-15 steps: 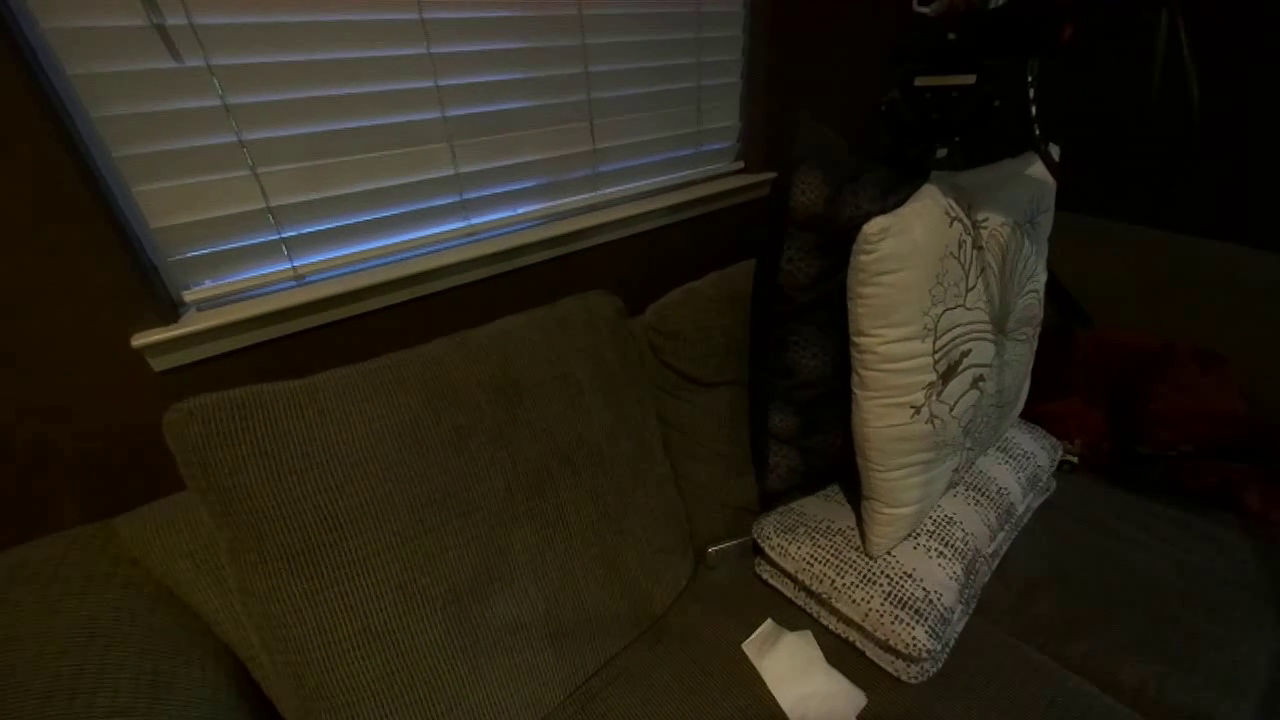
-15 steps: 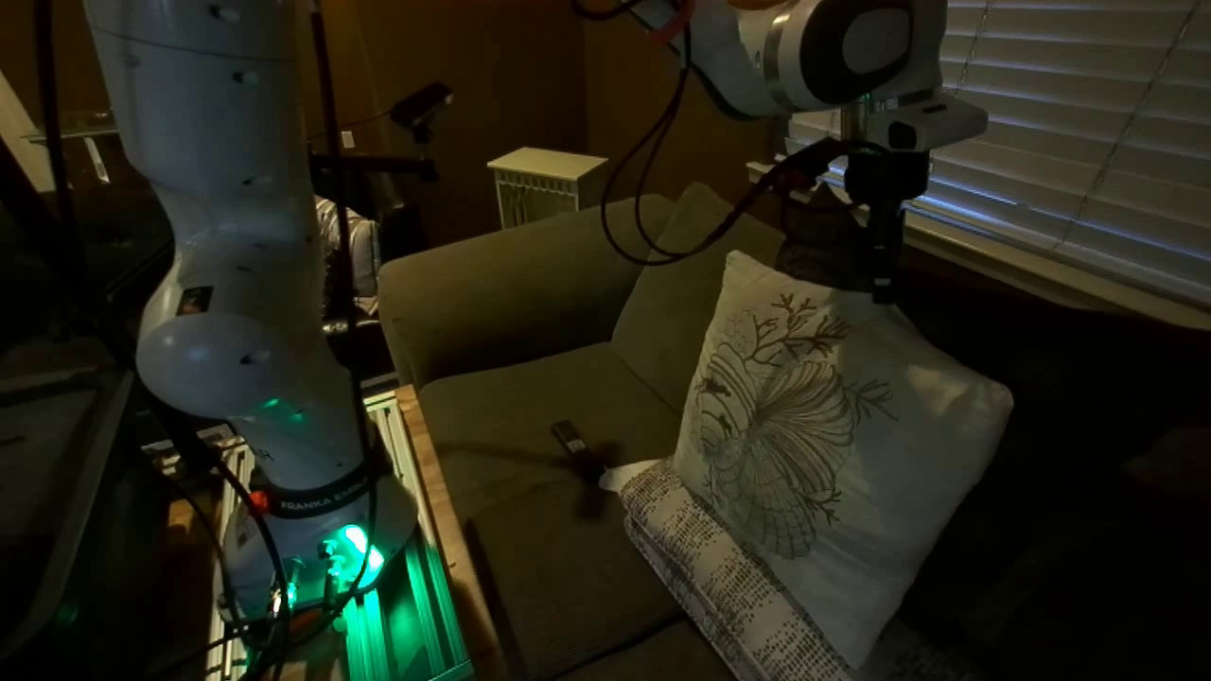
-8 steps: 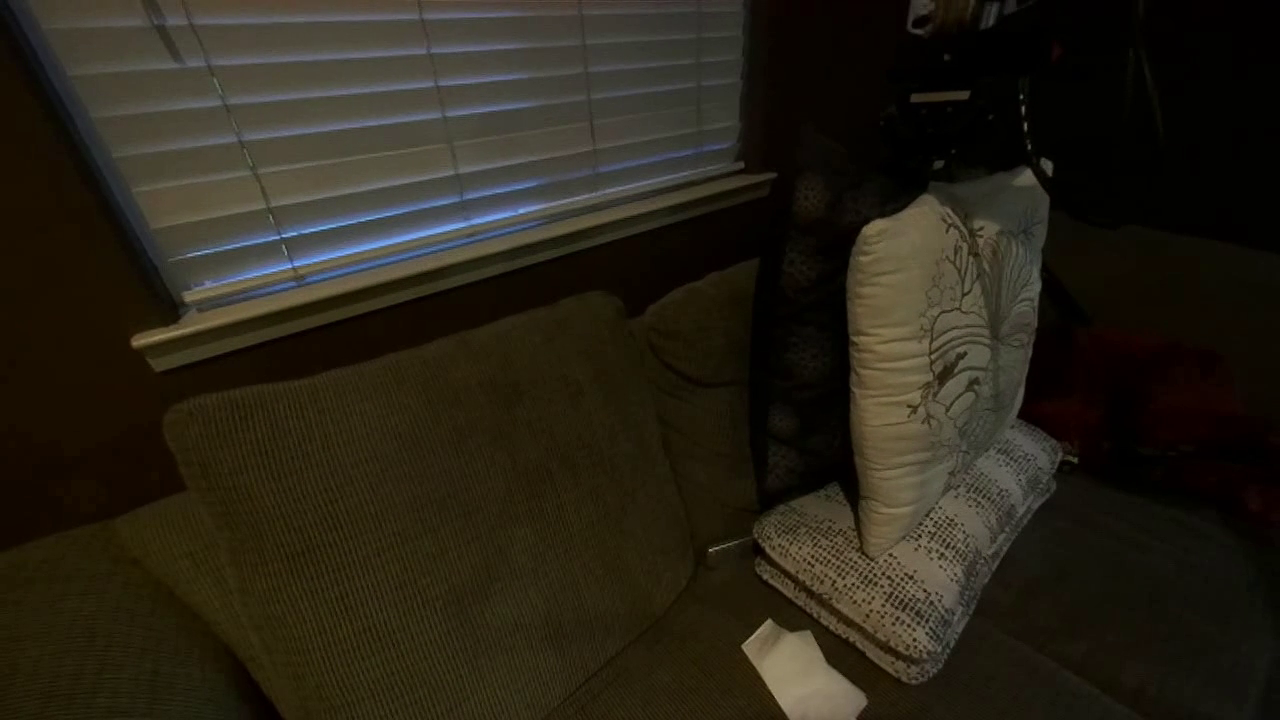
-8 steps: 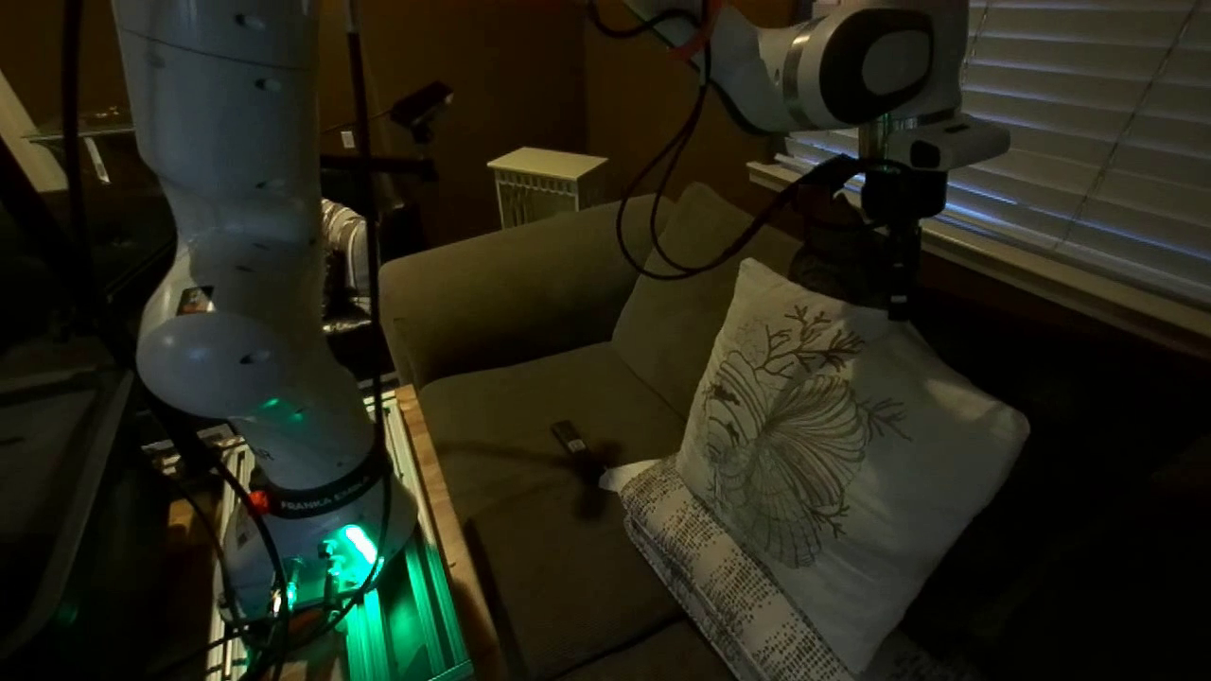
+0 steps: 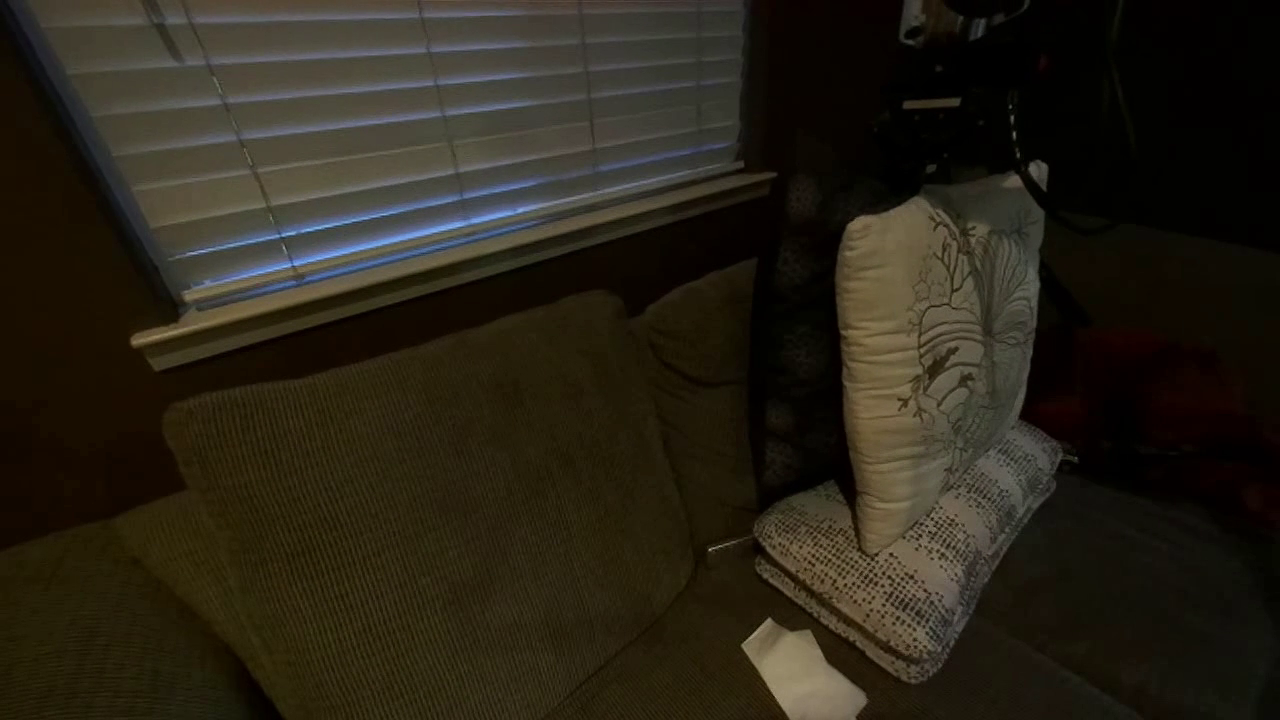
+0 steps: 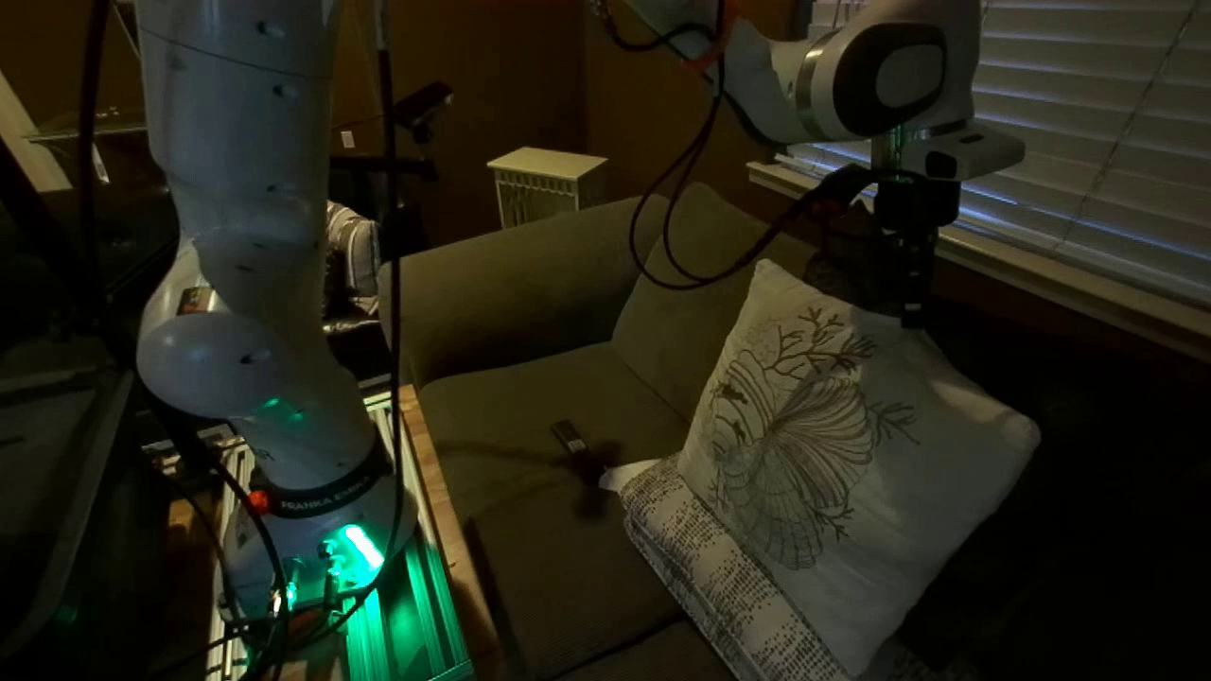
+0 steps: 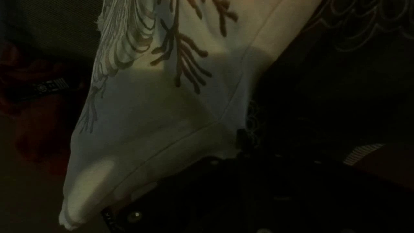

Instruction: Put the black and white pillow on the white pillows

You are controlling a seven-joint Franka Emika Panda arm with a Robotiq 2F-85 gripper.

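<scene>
In an exterior view, the black and white pillow (image 5: 945,370) stands upright on the white pillows (image 5: 915,585), its lower edge touching their speckled upper face, which extends beyond it on both sides. A dark patterned cushion (image 5: 798,340) stands just beside it. A white sheet (image 5: 803,672) lies on the seat (image 5: 670,660) near the white pillows. In an exterior view, the gripper (image 6: 912,317) is at the pillow's top edge, blinds (image 6: 1088,132) behind it; the seat extends between the white pillows and the sofa arm (image 6: 520,274). In the wrist view, the gripper is clamped narrow on the top edge, fabric gathered at the grip. A free corner extends lower left. The lower right is too dark to read.
</scene>
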